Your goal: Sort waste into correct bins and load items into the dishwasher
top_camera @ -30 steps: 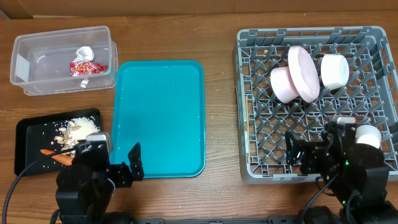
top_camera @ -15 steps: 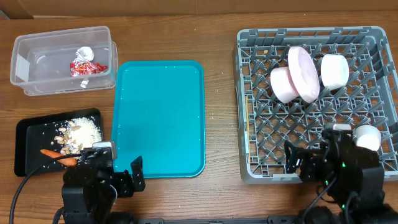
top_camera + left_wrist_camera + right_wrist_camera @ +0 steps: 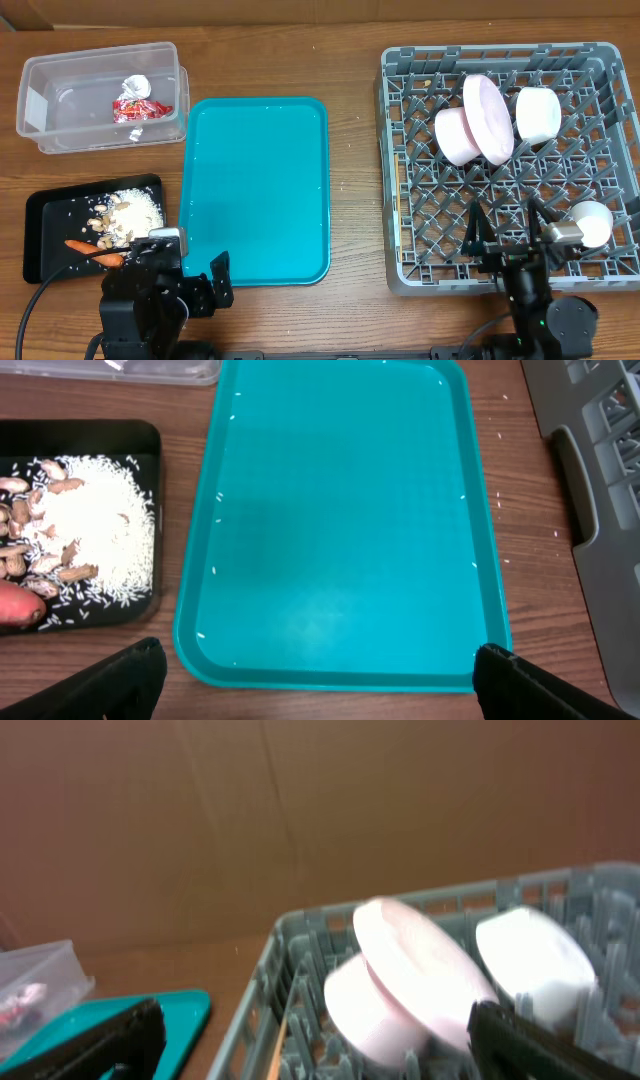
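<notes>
While both arms sit at the table's 6 o'clock edge, the left gripper (image 3: 318, 652) shows its jaws spread wide with nothing between them, hanging over the 6 o'clock rim of the teal tray (image 3: 340, 510). And the right gripper (image 3: 315, 1013), same story: jaws wide apart and empty, looking across the rack (image 3: 420, 200) from its 6 o'clock side. Out from the left one, at 9 o'clock, there's the black tray (image 3: 45, 215) carrying white crumbs (image 3: 100, 540), peanut shells (image 3: 20, 525) and the carrot (image 3: 18, 605) near its 6 o'clock edge. Up at 10 o'clock on the table, the clear tub (image 3: 60, 100) holds the red wrapper (image 3: 140, 107), with the paper ball (image 3: 136, 86) touching it at 12. Over in the rack, a plate (image 3: 487, 118) stands tilted on edge against a bowl (image 3: 452, 137) at its 8 o'clock. A second bowl (image 3: 537, 113) sits just beside the plate at 3 o'clock, and a small cup (image 3: 590, 222) lies near the rack's 4 o'clock corner.
</notes>
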